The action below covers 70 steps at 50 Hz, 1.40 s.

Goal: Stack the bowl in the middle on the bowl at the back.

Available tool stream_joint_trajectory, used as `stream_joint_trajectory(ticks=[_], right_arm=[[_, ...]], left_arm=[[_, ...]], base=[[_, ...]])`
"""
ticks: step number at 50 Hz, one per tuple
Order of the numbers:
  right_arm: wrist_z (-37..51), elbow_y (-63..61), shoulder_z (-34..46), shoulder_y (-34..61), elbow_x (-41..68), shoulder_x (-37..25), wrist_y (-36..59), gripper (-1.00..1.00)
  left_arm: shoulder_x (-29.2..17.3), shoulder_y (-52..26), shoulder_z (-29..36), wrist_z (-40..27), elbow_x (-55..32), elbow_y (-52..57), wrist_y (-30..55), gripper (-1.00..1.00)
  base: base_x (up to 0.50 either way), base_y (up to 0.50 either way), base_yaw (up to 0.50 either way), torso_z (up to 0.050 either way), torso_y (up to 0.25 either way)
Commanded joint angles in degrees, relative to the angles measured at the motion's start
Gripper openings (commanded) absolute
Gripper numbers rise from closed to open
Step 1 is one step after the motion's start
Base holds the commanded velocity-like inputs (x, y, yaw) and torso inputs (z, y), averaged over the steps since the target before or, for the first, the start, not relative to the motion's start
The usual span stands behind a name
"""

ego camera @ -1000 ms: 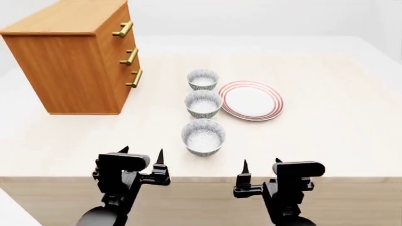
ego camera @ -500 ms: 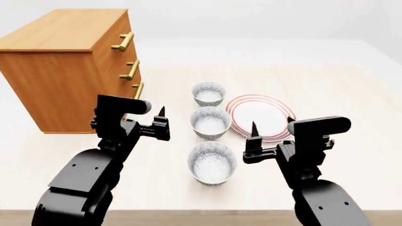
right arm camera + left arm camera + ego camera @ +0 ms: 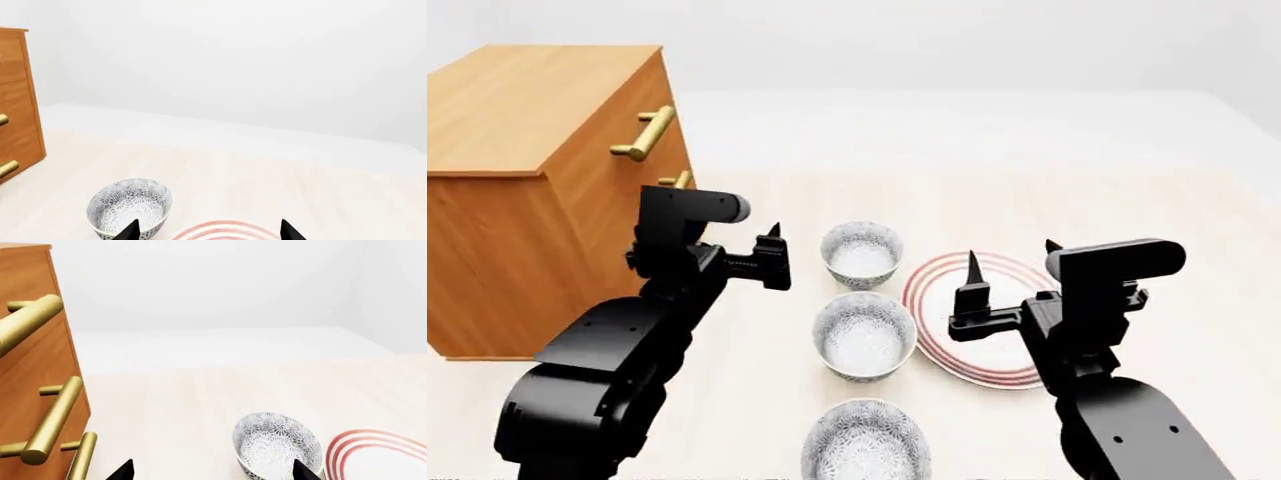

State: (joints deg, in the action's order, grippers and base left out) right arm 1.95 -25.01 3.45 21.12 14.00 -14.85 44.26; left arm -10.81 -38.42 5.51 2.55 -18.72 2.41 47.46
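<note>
Bowls stand in one row on the pale counter [image 3: 1174, 210], three of them, all white with a grey speckled pattern. The bowl in the middle [image 3: 864, 334] sits upright, touching the left edge of the red-ringed plate [image 3: 1014, 362]. The bowl at the back [image 3: 862, 252] is just behind the middle bowl, apart from it, and also near the plate's far left edge. The front bowl [image 3: 865, 440] is at the near side of the middle bowl, partly cut by the picture border. The wooden dresser [image 3: 534, 190] with brass handles stands left of the row.

The left pincer [image 3: 727, 240] hangs between the dresser and the bowl at the back, its tips apart and holding nothing. The right pincer [image 3: 1010, 263] hangs over the plate, right of the middle bowl, its tips also apart and empty. Neither pincer touches any bowl.
</note>
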Motion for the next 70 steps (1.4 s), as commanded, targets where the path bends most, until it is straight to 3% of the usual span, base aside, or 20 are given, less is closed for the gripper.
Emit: stream_joint_trajectory(ticks=[1, 10, 17, 32, 70], right_arm=[[0.5, -1.5, 0.2, -0.8, -0.2, -0.5, -1.1, 1.0], [0.5, -0.4, 2.6, -0.9, -1.5, -1.4, -1.1, 1.0], [0.5, 0.7, 3.7, -1.2, -2.1, -1.7, -1.6, 1.0], [0.1, 0.6, 0.6, -5.4, -0.7, -3.2, -4.3, 1.0], [0.1, 5.7, 2.1, -4.5, -0.4, -2.8, -6.0, 1.0]], left_arm=[[-0.1, 0.3, 0.2, -0.2, -1.2, 1.9, 1.9, 1.0], [-0.6, -0.2, 3.8, 0.9, -1.2, 1.6, 4.6, 1.0], [0.4, -2.7, 7.9, 0.9, -1.3, -2.3, 11.9, 1.0], [4.5, -9.2, 7.6, 2.1, -5.4, -11.6, 22.0, 1.0], [7.9, -11.1, 11.8, 0.8, -4.5, -28.9, 13.4, 1.0]], base=[[0.0, 0.0, 0.0, 0.0, 0.0], [0.0, 0.0, 0.0, 0.0, 0.0], [0.0, 0.0, 0.0, 0.0, 0.0], [0.0, 0.0, 0.0, 0.0, 0.0], [0.0, 0.0, 0.0, 0.0, 0.0]])
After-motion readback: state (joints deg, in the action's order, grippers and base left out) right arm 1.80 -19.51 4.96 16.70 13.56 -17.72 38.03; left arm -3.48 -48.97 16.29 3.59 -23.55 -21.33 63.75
